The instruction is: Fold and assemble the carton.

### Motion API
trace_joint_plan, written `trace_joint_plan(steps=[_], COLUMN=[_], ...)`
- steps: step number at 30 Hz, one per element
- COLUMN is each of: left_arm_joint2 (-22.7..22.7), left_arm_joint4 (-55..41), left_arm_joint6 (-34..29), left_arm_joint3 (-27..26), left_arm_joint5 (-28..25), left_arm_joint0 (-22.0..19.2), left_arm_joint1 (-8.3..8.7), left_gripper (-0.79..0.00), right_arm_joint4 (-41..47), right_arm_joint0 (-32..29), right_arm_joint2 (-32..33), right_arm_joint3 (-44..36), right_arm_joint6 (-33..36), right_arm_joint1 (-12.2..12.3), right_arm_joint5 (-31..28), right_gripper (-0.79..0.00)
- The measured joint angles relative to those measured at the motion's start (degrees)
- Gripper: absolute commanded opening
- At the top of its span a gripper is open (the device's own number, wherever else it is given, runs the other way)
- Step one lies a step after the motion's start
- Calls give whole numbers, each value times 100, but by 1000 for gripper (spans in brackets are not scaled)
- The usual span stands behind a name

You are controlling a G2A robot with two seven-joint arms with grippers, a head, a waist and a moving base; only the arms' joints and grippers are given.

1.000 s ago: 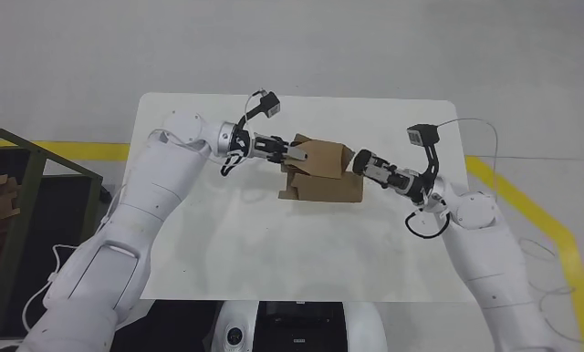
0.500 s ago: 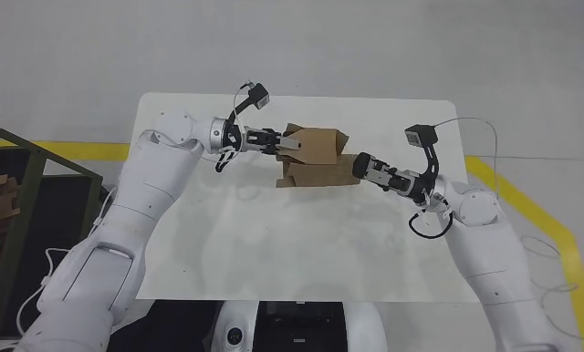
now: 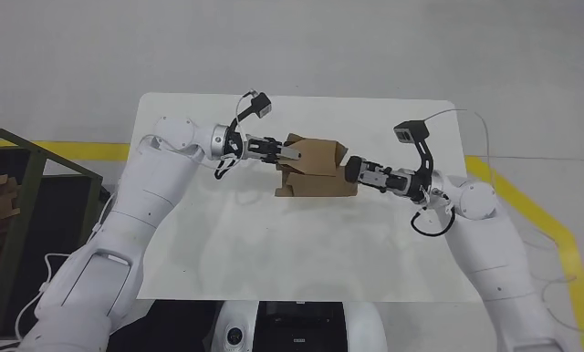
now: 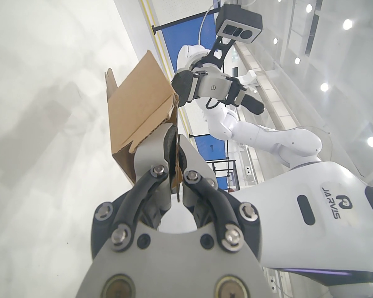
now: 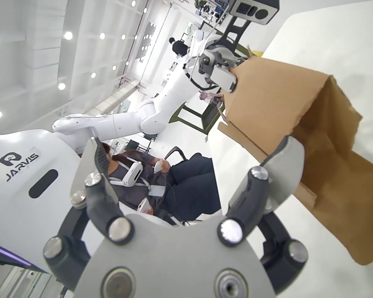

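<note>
A brown cardboard carton (image 3: 315, 165), partly unfolded with loose flaps, is at the middle of the white table (image 3: 228, 252). My left gripper (image 3: 287, 154) is at its left end and is shut on a flap edge; in the left wrist view the fingers (image 4: 157, 148) pinch the thin cardboard (image 4: 136, 110). My right gripper (image 3: 349, 168) is open at the carton's right end. In the right wrist view one finger (image 5: 286, 156) lies against the carton (image 5: 276, 103) and the other finger (image 5: 96, 153) stands free. The left gripper (image 5: 223, 77) holds the left edge.
The table has free room in front of and behind the carton. A dark green rack (image 3: 36, 188) stands on the floor beyond the table's left edge. A yellow floor line (image 3: 511, 192) runs past both sides.
The carton was carried toward the table's far side, then came back to the middle. The right gripper has moved in closer against the carton's right end. The left gripper kept its hold.
</note>
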Motion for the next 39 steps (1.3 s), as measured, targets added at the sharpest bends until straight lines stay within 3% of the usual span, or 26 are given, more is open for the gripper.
trace_joint_plan(steps=[12,27,32,36,39], left_arm_joint2=[7,53,81,97,106], left_arm_joint4=[-225,-481,-520,-552,-536], left_arm_joint6=[-286,-389,-399,-390,-371], left_arm_joint3=[-262,-365,-368,-369,-355], left_arm_joint5=[50,154,164,155,137], left_arm_joint0=[87,89,79,74,66], left_arm_joint1=[29,39,41,43,48], left_gripper=[-785,-785,-785,-785,-785], right_arm_joint4=[186,1086,1235,1279,1197], right_arm_joint0=[366,584,657,703,738], right_arm_joint2=[-483,-1098,-1209,-1268,-1312], right_arm_joint3=[303,675,725,750,776], right_arm_joint6=[131,68,26,1,-36], right_arm_joint1=[95,76,67,68,75], right_arm_joint5=[130,66,24,0,-37], right_gripper=[0,0,-114,-302,-394])
